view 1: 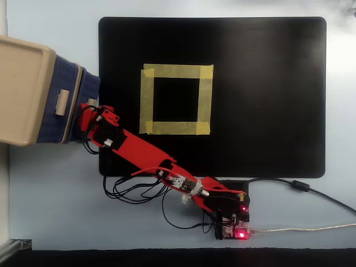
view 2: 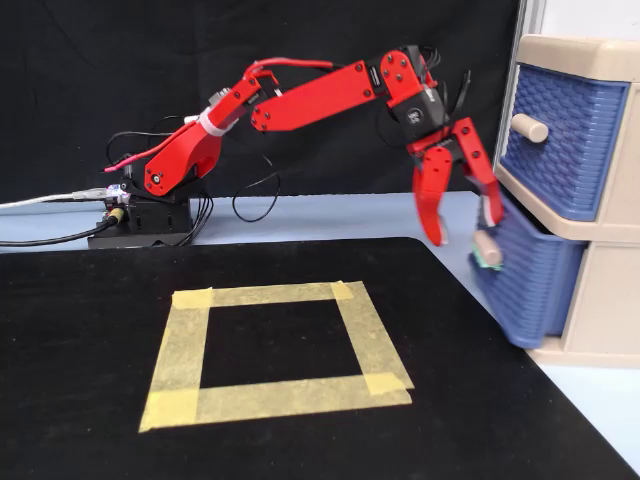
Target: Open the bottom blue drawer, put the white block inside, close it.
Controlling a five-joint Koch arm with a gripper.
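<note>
Gripper spread and empty at the bottom blue drawer front, drawer almost in

Black mat beside it lies free; fixed view shows the jaws, overhead view hides them; white block unseen

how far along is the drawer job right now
Nearly finished. No white block shows on the mat, but whether it is in the drawer cannot be seen now. In hand: the gripper, jaws spread, is at the front of the bottom blue drawer, which juts only slightly from the cabinet. Left: push it flush and pull the arm away.
</note>
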